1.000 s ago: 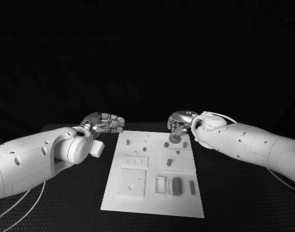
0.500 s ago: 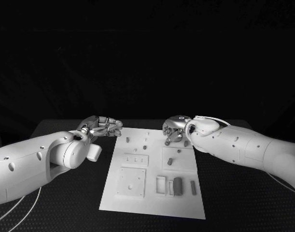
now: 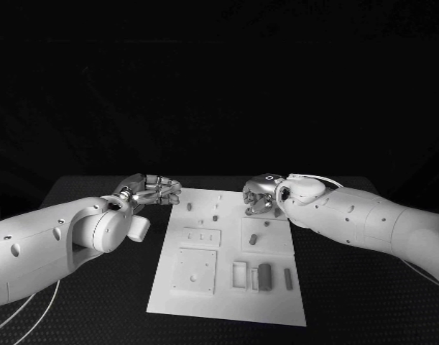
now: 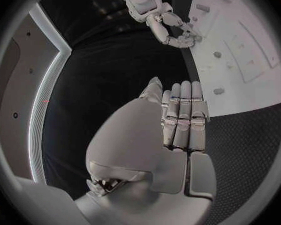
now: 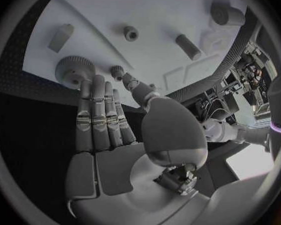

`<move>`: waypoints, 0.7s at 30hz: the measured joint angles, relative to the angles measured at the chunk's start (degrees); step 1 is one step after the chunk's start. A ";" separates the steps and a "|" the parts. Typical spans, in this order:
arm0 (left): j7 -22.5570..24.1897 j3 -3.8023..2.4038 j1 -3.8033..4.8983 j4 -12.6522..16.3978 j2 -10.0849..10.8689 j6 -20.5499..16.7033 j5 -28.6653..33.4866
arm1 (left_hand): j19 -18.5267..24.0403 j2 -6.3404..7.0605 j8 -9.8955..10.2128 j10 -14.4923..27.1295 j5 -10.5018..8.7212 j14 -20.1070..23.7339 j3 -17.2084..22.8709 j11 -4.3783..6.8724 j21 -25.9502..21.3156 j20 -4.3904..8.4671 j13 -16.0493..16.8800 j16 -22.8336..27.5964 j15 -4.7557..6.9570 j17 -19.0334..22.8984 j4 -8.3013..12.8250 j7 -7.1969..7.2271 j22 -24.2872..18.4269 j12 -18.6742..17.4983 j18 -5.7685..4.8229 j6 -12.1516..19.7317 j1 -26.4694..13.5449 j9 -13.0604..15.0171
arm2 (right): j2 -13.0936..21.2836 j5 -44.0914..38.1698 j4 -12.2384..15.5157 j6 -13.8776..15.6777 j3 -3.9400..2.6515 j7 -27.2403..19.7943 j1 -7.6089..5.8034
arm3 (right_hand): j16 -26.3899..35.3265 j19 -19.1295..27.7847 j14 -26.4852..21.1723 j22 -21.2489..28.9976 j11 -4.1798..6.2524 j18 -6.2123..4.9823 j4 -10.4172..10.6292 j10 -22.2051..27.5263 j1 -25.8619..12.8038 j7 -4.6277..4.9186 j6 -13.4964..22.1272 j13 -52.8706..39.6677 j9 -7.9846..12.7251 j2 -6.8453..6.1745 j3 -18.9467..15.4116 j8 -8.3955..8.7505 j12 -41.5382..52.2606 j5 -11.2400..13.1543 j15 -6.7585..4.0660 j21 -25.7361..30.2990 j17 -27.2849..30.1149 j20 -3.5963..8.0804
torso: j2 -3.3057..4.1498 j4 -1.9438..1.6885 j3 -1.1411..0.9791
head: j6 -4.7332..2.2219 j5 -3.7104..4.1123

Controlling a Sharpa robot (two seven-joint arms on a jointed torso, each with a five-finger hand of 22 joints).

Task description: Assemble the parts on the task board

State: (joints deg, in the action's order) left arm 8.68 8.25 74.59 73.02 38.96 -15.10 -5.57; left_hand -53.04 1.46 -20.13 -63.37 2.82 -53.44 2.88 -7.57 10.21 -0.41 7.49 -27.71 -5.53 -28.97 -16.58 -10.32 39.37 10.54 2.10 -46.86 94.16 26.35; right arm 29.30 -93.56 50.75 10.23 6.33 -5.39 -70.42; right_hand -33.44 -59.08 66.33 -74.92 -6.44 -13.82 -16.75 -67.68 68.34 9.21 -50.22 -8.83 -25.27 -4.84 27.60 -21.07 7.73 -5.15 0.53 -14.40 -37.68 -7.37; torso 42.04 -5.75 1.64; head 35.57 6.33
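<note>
one gear (image 5: pixel 73 71) seemingly touching right hand (image 5: pixel 109 120)

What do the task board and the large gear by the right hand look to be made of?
Task board: probably matte white plastic; it shows an even, dull surface with moulded recesses. Large gear: grey, likely plastic too, with fine teeth round its rim and no metallic shine, unlike the glinting silver right hand beside it. Neither can be settled by look alone.
</note>
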 measured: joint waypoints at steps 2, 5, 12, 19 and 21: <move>-0.01 0.00 0.00 -0.06 0.00 0.04 0.00 | 0.00 -0.17 0.00 0.00 0.00 0.00 0.00 0.00 0.00 0.00 0.00 0.00 0.00 -0.05 0.00 0.00 -0.01 -0.22 -0.01 0.00 -0.17 -0.03 | -0.15 -0.19 -0.11 -0.06 0.00 0.06 0.07 | 0.00 0.00 0.11 0.00 -0.54 0.00 0.00 0.72 0.01 0.39 0.38 0.34 0.10 -0.47 0.00 0.68 -0.79 0.00 0.11 -0.01 -0.26 0.00 | 0.12 -0.03 0.00 | -0.08 0.02; -0.01 0.00 -0.01 -0.08 -0.03 0.11 0.00 | 0.00 -0.17 0.21 0.00 0.00 0.00 0.00 0.00 0.00 0.00 0.00 0.22 0.00 -0.12 0.00 0.00 -0.01 -0.22 -0.02 0.00 -0.17 -0.06 | -0.31 -0.35 -0.13 -0.15 0.01 0.12 0.15 | 0.00 0.00 0.45 0.00 -0.83 0.01 0.00 1.66 0.15 0.74 0.74 0.82 0.40 -0.61 0.00 1.07 -1.55 0.00 0.45 -0.50 -0.70 0.00 | 0.25 -0.05 0.00 | -0.14 0.03; -0.03 0.00 -0.04 -0.16 -0.09 0.27 -0.01 | 0.00 -0.04 0.21 0.00 0.00 0.00 0.00 0.00 -0.21 0.00 -0.05 0.22 0.00 -0.20 0.00 0.00 0.00 -0.22 -0.03 0.00 -0.50 -0.12 | -0.53 -0.59 -0.54 -0.51 0.01 0.20 0.28 | -0.22 -0.21 0.53 0.00 -0.83 -0.61 0.00 1.66 0.15 0.74 0.74 0.97 0.43 -0.61 0.00 1.27 -1.55 0.00 0.53 -0.58 -0.89 0.20 | 0.49 -0.11 0.04 | -0.15 0.05; -0.06 0.00 -0.20 -0.47 -0.18 0.40 -0.02 | 0.00 -0.17 0.21 0.00 0.00 0.00 0.00 0.00 -0.22 0.00 -0.05 0.44 0.00 -0.30 0.00 0.00 -0.06 -0.43 -0.04 0.00 -0.62 -0.12 | -0.52 -0.87 -0.57 -0.63 -0.12 0.22 0.45 | -0.26 -0.47 0.80 -0.03 -0.79 -0.77 0.00 1.62 0.15 0.41 0.41 1.06 0.43 -0.61 0.00 1.27 -1.55 0.00 0.26 -1.00 -1.26 0.36 | 0.72 -0.10 0.07 | 0.11 0.03; -0.07 0.00 -0.21 -0.54 -0.20 0.43 -0.02 | 0.00 -0.17 0.21 0.00 0.00 0.00 0.00 0.00 -0.22 0.00 -0.04 0.44 0.00 -0.33 0.00 0.00 -0.06 -0.43 -0.04 0.00 -0.62 -0.11 | -0.46 -0.98 -0.49 -0.62 -0.13 0.22 0.43 | -0.26 -0.53 0.83 -0.04 -0.39 -0.78 -0.17 1.22 0.33 0.26 0.26 1.06 0.43 -0.43 0.17 1.27 -1.55 0.00 0.24 -1.13 -1.42 0.33 | 0.77 -0.09 0.10 | 0.22 0.03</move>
State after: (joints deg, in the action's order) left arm 8.61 8.25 74.37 72.48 38.76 -14.66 -5.58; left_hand -53.04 1.29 -19.92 -63.36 2.82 -53.44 2.88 -7.57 9.99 -0.41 7.45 -27.27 -5.54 -29.30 -16.58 -10.32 39.32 10.11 2.06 -46.86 93.54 26.23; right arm 28.84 -94.54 50.26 9.61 6.19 -5.17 -69.99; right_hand -33.70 -59.60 67.16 -74.96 -6.83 -14.59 -16.92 -66.46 68.66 9.47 -49.96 -7.77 -24.84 -5.27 27.77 -19.80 6.18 -5.15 0.76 -15.53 -39.10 -7.04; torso 42.82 -5.84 1.74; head 35.79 6.36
